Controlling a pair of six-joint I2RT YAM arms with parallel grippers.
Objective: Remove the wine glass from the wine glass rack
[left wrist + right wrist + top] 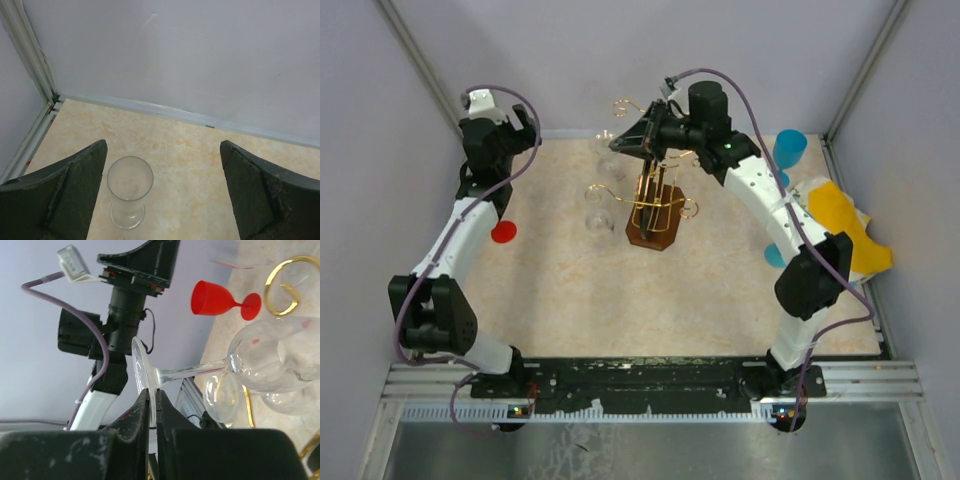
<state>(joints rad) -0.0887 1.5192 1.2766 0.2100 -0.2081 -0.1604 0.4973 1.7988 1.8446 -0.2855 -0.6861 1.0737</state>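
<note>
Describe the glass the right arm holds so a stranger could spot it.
Find the gold wire rack mid-table. At its far side, the right fingers pinch the foot of a clear wine glass. Unlike the clear glasses beside it, only this one is gripped.

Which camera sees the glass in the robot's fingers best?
Right wrist: the clear wine glass fills it, foot pinched in the right fingers. Top external shows a faint blur by the gold wire rack. Left wrist misses it.
</note>
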